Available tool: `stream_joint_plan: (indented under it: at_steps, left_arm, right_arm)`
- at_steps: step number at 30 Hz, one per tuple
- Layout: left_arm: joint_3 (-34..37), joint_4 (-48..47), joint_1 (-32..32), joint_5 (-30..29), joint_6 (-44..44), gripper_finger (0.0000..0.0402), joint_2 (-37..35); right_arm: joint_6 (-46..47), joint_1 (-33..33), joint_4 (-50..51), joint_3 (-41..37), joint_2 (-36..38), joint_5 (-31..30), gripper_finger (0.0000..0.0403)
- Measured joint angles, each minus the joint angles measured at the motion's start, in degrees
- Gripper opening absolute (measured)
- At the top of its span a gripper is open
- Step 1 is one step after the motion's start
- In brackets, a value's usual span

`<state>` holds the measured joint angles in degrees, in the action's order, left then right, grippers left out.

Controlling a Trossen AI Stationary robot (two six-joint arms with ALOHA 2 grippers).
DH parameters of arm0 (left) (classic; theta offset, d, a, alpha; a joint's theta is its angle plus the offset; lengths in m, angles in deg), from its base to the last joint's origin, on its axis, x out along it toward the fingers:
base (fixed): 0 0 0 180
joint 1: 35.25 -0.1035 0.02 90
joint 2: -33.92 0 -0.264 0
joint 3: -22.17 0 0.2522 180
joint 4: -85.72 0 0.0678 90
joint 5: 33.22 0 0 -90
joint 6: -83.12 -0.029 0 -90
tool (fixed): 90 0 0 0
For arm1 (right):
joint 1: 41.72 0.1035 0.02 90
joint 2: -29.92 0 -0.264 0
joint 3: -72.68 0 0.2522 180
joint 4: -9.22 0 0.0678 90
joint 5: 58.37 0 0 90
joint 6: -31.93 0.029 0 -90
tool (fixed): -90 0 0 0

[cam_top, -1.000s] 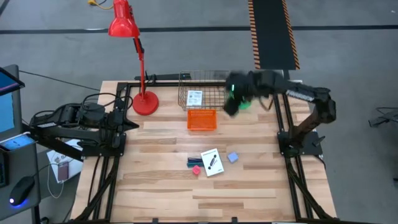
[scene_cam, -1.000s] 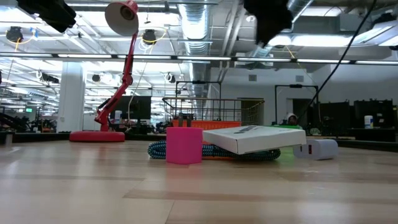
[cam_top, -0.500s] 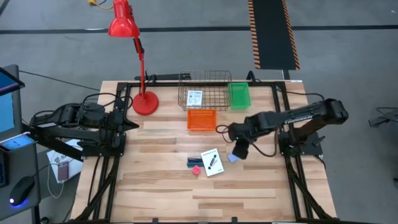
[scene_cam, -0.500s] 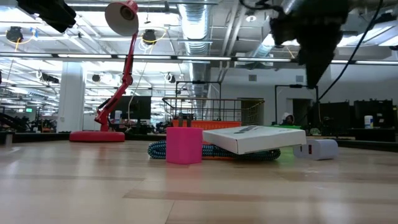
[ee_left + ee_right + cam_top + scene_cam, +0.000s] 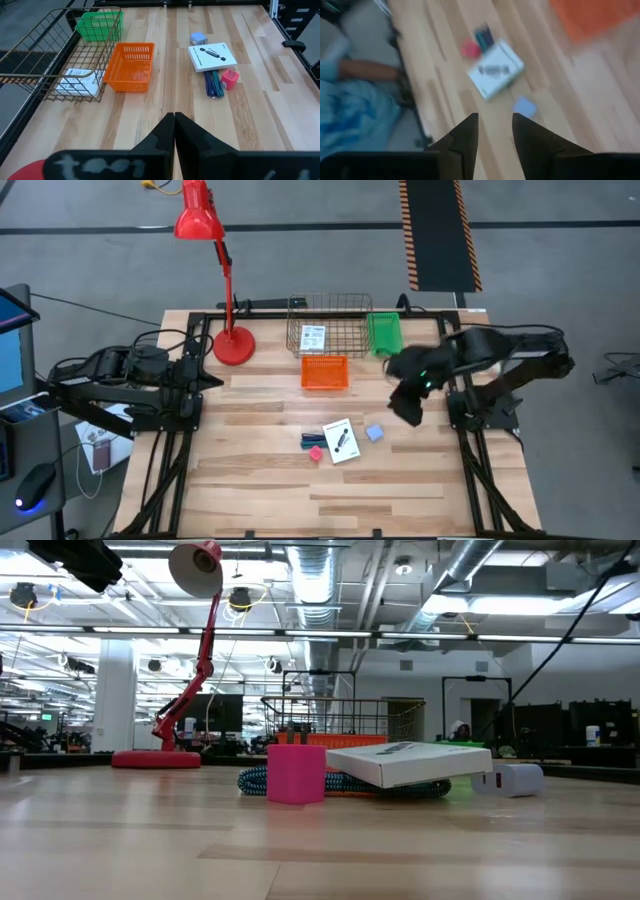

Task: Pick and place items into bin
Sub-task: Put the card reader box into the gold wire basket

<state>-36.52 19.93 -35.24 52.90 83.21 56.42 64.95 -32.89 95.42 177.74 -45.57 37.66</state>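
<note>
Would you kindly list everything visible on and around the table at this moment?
white box: one, white with black print, table centre
second white box: one, white, inside wire basket
wire basket: one, bare metal, table's far edge
orange bin: one, in front of the wire basket
green bin: one, right of the wire basket
braided cable: one, teal-black, beside the table-centre box
pink piece: one, beside the cable
blue cube: one, pale, right of that box
lamp: one, red, far left
left pincer: shut, parked at left edge
right pincer: open, raised above the blue cube
</note>
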Motion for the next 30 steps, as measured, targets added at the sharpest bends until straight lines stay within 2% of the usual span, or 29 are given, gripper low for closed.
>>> stream_joint_plan:
  at_steps: [6,15,22,30]
  left_arm:
    - [0.0,0.0,0.0,0.0,0.3,0.0,0.0]
    - [0.0,0.0,0.0,0.0,0.0,0.0,0.0]
    - [0.0,0.0,0.0,0.0,0.2,0.0,0.0]
    - [0.0,0.0,0.0,0.0,0.0,0.0,0.0]
  right_arm:
    - [-5.9,-3.5,-1.8,9.0,0.0,-0.1,0.0113]
    - [-18.0,-8.5,-4.4,9.9,-1.8,-0.2,0.0113]
    - [-18.6,-8.4,-1.1,8.5,-8.3,-0.1,0.0113]
    - [-22.8,-8.3,10.6,8.3,-19.1,0.1,0.0113]
